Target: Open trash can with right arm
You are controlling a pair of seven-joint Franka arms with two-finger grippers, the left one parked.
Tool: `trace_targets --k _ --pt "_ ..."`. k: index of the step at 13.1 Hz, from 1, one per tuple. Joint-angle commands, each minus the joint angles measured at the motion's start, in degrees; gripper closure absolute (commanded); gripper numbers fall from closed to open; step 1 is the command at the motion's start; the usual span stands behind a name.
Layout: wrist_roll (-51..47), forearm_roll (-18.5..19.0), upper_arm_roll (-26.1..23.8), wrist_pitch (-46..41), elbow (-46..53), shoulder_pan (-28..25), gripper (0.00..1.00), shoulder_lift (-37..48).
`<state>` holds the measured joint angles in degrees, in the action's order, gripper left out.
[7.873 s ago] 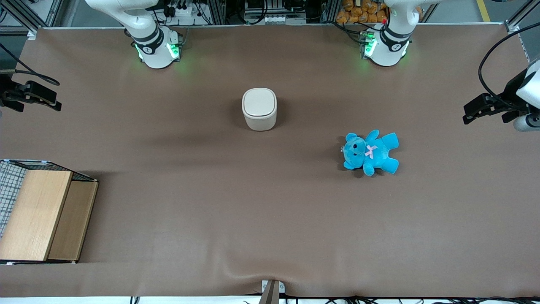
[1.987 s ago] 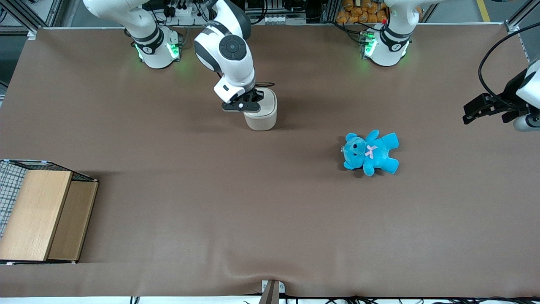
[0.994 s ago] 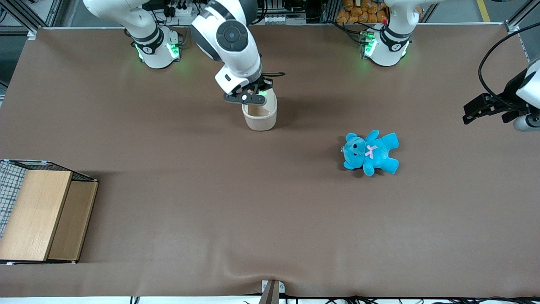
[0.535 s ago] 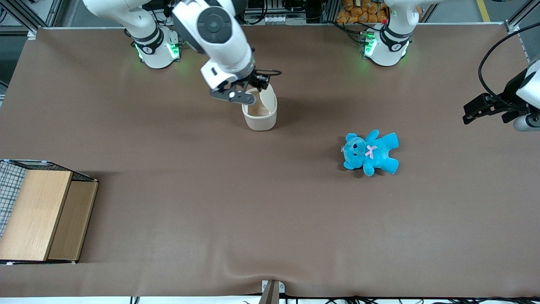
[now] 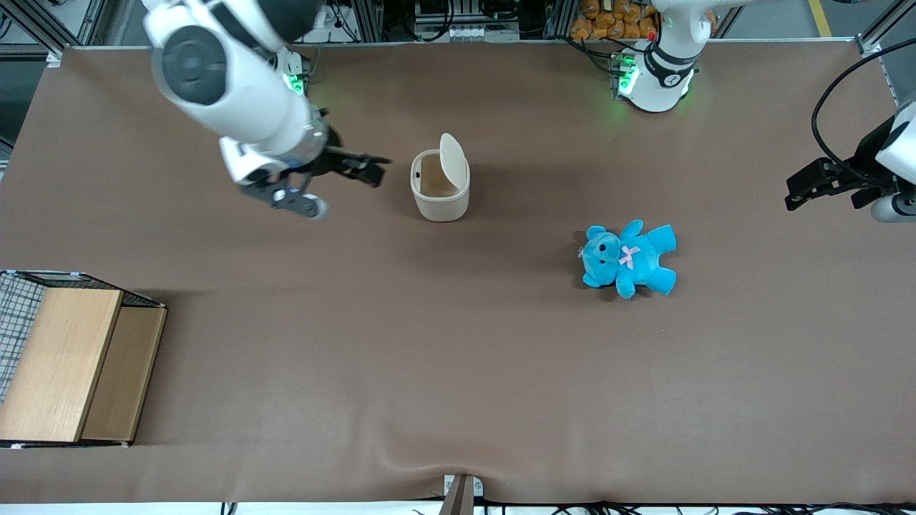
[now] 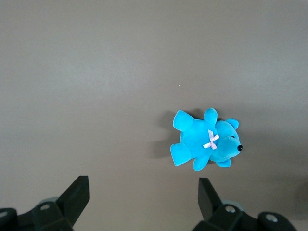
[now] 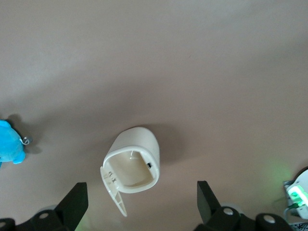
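The trash can (image 5: pixel 441 204) is a small cream-white bin standing in the middle of the table. Its hinged lid (image 5: pixel 452 160) stands upright and the inside shows, brownish and empty. My right gripper (image 5: pixel 342 187) hangs above the table beside the bin, toward the working arm's end, apart from it. Its fingers are spread wide and hold nothing. In the right wrist view the bin (image 7: pixel 139 142) shows with its lid (image 7: pixel 114 195) swung up, and the gripper (image 7: pixel 140 206) is open with both fingertips (image 7: pixel 73 201) clear of it.
A blue teddy (image 5: pixel 628 257) lies on the brown table toward the parked arm's end, nearer the front camera than the bin; it also shows in the left wrist view (image 6: pixel 204 142) and the right wrist view (image 7: pixel 9 143). A wooden box (image 5: pixel 71 365) sits at the working arm's end.
The lid, shut at first, was lifted and now stands upright. The right gripper has let go and swung away from the bin toward the working arm's end, rising.
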<state>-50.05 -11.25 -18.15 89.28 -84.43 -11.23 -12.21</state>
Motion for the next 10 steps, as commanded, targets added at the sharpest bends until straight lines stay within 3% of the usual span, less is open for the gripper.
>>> trace_targets --k 1,5,8,10 --pt "5.3 0.0 0.0 -3.2 2.2 3.7 0.0 0.2" --pt "19.6 7.9 5.7 -7.7 4.4 4.6 0.0 1.7" --pt "34.2 7.7 13.6 -8.0 4.4 4.8 0.0 3.4" --pt "42.5 7.9 15.7 -8.2 4.4 7.0 0.0 4.5"
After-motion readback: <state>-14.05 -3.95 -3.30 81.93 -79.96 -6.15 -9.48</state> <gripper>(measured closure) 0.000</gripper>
